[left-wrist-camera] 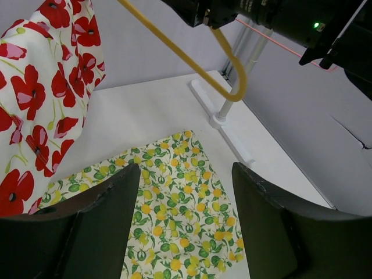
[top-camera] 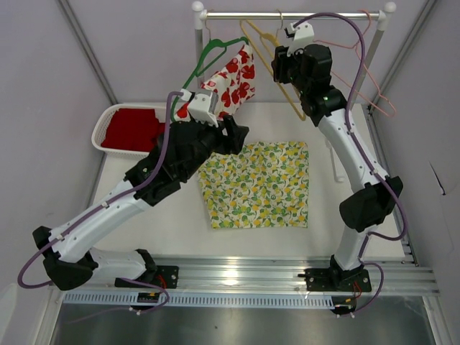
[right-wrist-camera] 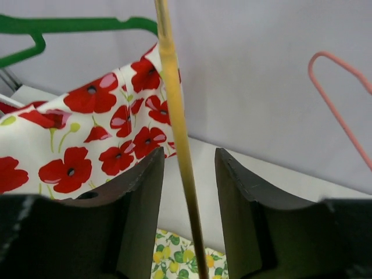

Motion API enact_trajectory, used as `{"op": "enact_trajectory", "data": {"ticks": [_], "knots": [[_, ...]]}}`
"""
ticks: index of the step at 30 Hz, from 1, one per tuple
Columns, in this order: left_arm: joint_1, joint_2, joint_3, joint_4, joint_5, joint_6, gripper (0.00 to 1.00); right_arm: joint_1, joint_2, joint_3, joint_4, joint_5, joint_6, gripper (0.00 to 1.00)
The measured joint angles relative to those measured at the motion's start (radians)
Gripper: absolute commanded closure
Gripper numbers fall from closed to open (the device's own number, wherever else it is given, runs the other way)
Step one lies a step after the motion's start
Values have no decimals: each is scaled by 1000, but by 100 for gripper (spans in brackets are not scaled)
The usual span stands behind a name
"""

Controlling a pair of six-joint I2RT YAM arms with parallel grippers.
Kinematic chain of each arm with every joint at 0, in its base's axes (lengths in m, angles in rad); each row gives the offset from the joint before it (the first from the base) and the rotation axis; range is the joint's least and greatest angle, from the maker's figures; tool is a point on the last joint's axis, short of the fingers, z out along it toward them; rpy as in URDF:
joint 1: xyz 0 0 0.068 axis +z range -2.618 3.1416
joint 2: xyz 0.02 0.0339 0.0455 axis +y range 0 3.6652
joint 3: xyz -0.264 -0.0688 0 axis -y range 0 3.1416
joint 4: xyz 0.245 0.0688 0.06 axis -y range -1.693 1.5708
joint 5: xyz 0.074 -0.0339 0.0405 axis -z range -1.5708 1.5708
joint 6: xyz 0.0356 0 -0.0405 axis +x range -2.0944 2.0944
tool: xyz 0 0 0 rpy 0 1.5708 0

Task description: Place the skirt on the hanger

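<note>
A lemon-print skirt [top-camera: 259,183] [left-wrist-camera: 180,221] lies flat on the white table. A yellow hanger [left-wrist-camera: 174,49] [right-wrist-camera: 179,133] hangs from the rail [top-camera: 287,14]. My right gripper [top-camera: 280,63] [right-wrist-camera: 189,174] is raised at the rail with the hanger's yellow bar between its jaws. The jaws stand narrow, and a thin gap shows on each side of the bar. My left gripper [top-camera: 233,136] [left-wrist-camera: 186,221] hovers open above the lemon skirt's far left corner, holding nothing. A poppy-print skirt [top-camera: 233,79] [left-wrist-camera: 40,99] [right-wrist-camera: 87,139] hangs on a green hanger [top-camera: 208,54] [right-wrist-camera: 70,24] just beside it.
A white basket [top-camera: 108,118] of red cloth stands at the back left. A pink hanger [top-camera: 374,86] [right-wrist-camera: 343,104] hangs at the rail's right end. The rack's post and foot [left-wrist-camera: 218,119] stand on the table to the right of the lemon skirt. Grey walls close in the sides.
</note>
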Motion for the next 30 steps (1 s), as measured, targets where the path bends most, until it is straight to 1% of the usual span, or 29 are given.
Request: {"op": "enact_trajectory", "data": {"ticks": [6,8,9,12,14,15,18,22,23,27,28,30], "knots": [[0,-11,-13,-5,0,7,28,0,-10,52,2,0,-5,53],[0,-11,-17,-11,0,8,28,0,-9,83,2,-2,-5,57],[0,-11,-17,-14,0,8,28,0,-9,97,0,-2,-6,61],[0,-11,-17,-16,0,8,28,0,-5,128,2,-2,-8,64],[0,-11,-17,-18,0,8,28,0,-3,137,0,-3,-8,61],[0,-11,-17,-18,0,8,28,0,0,141,-2,-4,-8,56],[0,-12,-17,-21,0,9,28,-3,13,152,-11,-12,-6,50],[0,-12,-17,-29,0,14,28,-5,31,152,-23,-33,-3,50],[0,-13,-18,-33,0,15,28,-5,37,152,-24,-36,-3,50],[0,-15,-19,-41,0,15,28,-4,53,152,-29,-37,-3,65],[0,-16,-20,-42,0,15,28,-5,56,152,-30,-37,-2,66],[0,-18,-23,-43,0,16,28,-4,58,152,-34,-37,-3,76]]}}
